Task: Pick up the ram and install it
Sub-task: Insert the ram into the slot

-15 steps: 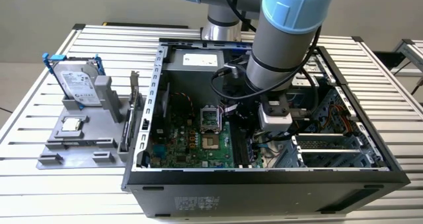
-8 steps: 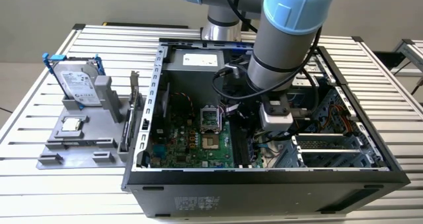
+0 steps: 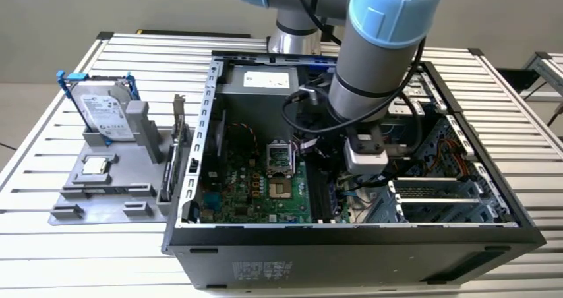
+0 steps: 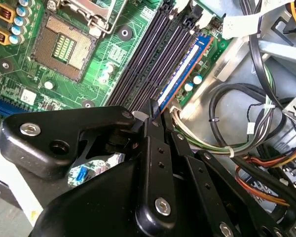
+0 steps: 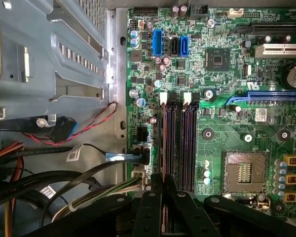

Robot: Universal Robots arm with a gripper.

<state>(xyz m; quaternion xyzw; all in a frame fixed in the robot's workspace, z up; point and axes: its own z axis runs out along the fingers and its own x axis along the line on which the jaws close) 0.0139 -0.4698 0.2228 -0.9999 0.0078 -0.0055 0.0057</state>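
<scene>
The gripper (image 4: 154, 111) stood inside the case (image 3: 352, 242), fingers (image 4: 153, 129) closed on the ram (image 4: 180, 74) above its motherboard (image 5: 227, 133) slot.

Slatted metal table (image 3: 79, 245); plain beige wall (image 3: 132, 4) behind
</scene>
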